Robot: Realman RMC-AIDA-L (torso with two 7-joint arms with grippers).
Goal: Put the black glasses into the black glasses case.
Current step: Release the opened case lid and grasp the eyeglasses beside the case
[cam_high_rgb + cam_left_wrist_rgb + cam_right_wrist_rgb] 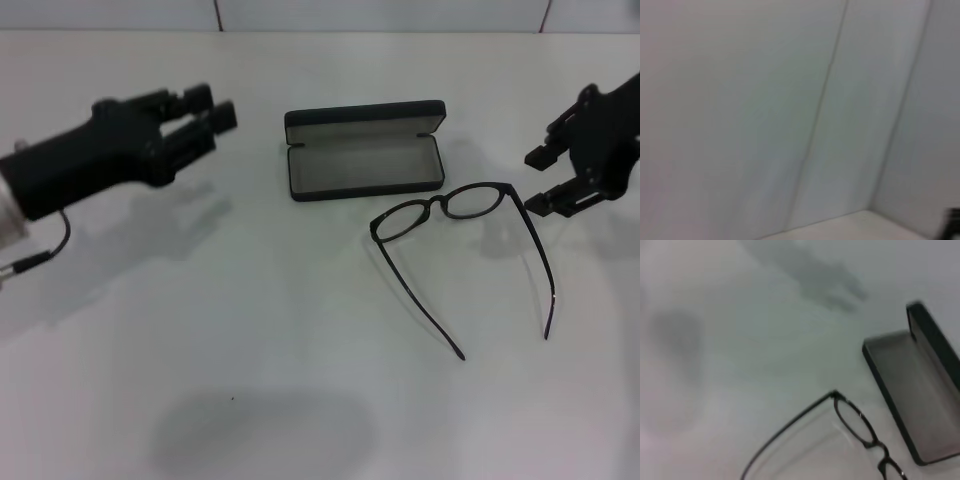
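Note:
The black glasses (437,203) lie unfolded on the white table (250,330), right of centre, lenses toward the back and both temples pointing to the front edge. Just behind them the black glasses case (365,165) lies open, grey lining up and lid raised at the back. My right gripper (552,180) hovers open just right of the glasses, with nothing between its fingers. My left gripper (212,108) hangs open and empty to the left of the case. The right wrist view shows one lens and temple of the glasses (836,398) beside the open case (920,390).
The white table runs back to a pale panelled wall (380,12). The left wrist view shows only pale wall panels (765,110) and a strip of table edge.

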